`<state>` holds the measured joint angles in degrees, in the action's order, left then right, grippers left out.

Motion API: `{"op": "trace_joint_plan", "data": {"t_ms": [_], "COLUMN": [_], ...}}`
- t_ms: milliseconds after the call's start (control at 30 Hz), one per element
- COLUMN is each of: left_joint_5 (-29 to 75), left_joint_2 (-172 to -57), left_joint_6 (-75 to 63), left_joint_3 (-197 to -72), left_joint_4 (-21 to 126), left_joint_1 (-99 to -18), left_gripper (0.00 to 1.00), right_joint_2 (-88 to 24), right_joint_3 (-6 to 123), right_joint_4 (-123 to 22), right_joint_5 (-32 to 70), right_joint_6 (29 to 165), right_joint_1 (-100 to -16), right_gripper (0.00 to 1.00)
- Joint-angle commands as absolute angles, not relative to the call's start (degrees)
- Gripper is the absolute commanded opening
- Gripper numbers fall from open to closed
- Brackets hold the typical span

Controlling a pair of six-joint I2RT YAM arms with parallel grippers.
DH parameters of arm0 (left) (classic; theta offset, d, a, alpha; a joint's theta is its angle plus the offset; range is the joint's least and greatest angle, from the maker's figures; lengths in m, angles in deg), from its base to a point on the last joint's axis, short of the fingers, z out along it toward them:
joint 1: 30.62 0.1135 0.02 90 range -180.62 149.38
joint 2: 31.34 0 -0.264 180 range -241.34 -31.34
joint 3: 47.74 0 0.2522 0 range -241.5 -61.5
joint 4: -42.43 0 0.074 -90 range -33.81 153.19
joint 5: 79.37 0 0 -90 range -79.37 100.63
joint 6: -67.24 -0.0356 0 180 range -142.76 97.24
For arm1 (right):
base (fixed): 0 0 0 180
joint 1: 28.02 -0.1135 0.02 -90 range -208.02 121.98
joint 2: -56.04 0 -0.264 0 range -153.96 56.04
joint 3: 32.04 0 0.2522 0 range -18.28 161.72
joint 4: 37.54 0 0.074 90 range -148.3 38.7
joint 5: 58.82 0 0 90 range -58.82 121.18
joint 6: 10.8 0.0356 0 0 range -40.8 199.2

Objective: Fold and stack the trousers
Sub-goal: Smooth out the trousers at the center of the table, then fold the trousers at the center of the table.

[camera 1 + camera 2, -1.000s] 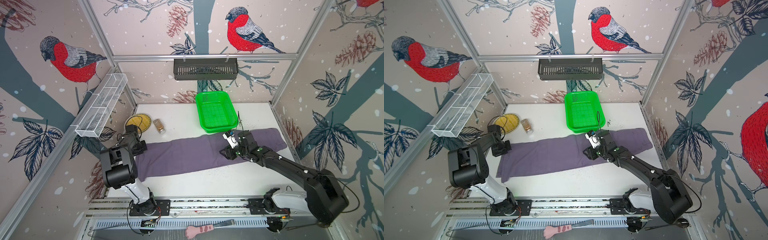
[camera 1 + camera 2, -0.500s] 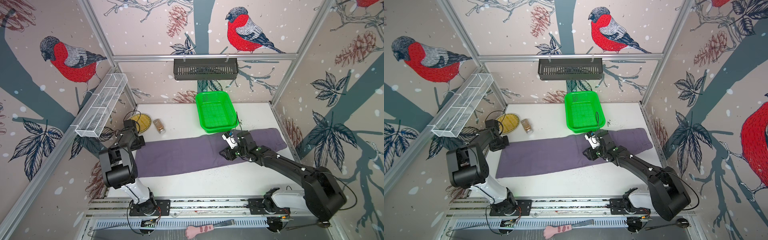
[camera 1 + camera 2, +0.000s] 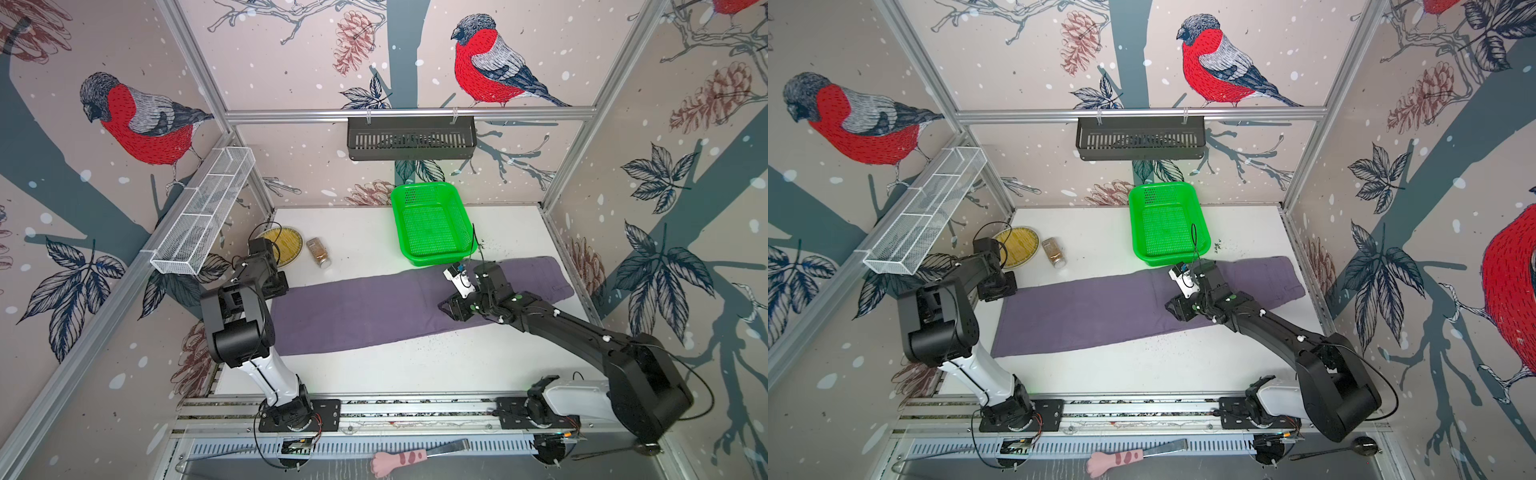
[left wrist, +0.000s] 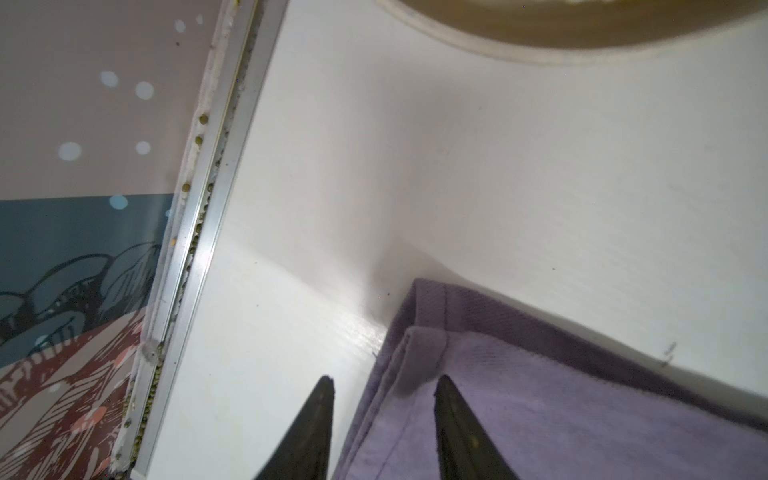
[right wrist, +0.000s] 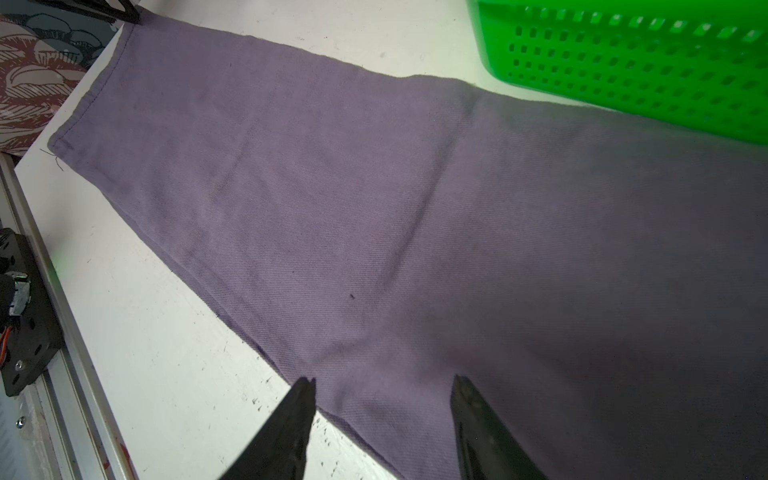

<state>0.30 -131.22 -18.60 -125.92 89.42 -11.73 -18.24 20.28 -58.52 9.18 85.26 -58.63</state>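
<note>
The trousers point(image 3: 415, 307) are spread flat on the desk point(image 3: 415, 374), reaching from the tips of the left gripper point(image 4: 385, 377) to well past the right gripper point(image 5: 382, 377). The waistband end lies behind the right gripper's wrist.

The left gripper is seen partly open. The hem corner lies loose between its jaws and is not clamped. The right gripper is also partly open, low over the near edge of the cloth, and nothing is held by it.

A raised lip of hem sits beside one left jaw. If that gripper is drawn back low, the lip could be snagged and the leg dragged askew.

Two layers lie under the right gripper. If a pinch is made there, only the upper layer might be caught, and the fold would be skewed.

The basket point(image 3: 432, 249) stands just beyond the right gripper, against the far edge of the cloth. Whether it rests on the cloth cannot be told. The cloth could be held back by it, or the basket pulled along, when the cloth is lifted.

Against a second ago, the left gripper's jaws, then closed at the hem, have been parted, and the hem has been let go. The right gripper is hardly changed, but the near corner at the left end of the trousers, then sticking out in a fold, now lies straight.
</note>
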Motion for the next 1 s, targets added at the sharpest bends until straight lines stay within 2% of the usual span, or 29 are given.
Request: {"op": "trace_joint_plan", "data": {"t_ms": [0, 67, 133, 233, 433, 700, 800, 967], "left_joint_5": [-1.42, -2.30, -1.71, -1.40, 2.58, 6.18, 7.84, 11.00], "left_joint_2": [-129.62, -128.20, -125.99, -122.75, -125.02, -129.63, -130.76, -131.74], "left_joint_6": [-17.09, -15.34, -14.18, -13.27, -12.27, -11.54, -11.30, -11.25], "left_joint_3": [-125.94, -125.42, -123.46, -119.12, -117.97, -116.05, -115.41, -115.42], "left_joint_4": [90.85, 93.10, 94.25, 93.10, 91.70, 88.82, 88.41, 88.43], "left_joint_1": [-11.68, -11.64, -11.57, -11.18, -7.64, -6.73, -6.74, -6.83], "left_gripper": [0.50, 0.66, 0.72, 0.75, 0.76, 0.74, 0.70, 0.48], "right_joint_2": [-18.26, -18.14, -17.67, -16.94, -16.03, -11.99, -11.90, -12.33], "right_joint_3": [20.65, 20.65, 20.98, 21.64, 22.94, 22.33, 22.15, 22.08], "right_joint_4": [-57.64, -57.22, -56.25, -54.65, -55.27, -56.91, -56.79, -56.59], "right_joint_5": [9.03, 9.65, 10.25, 10.99, 11.65, 11.67, 11.24, 11.09], "right_joint_6": [86.17, 86.98, 88.08, 88.97, 88.87, 87.79, 87.90, 87.90], "right_joint_1": [-58.46, -58.30, -57.79, -56.75, -52.95, -49.08, -49.11, -48.90], "right_gripper": [0.57, 0.60, 0.63, 0.70, 0.75, 0.78, 0.78, 0.78]}}
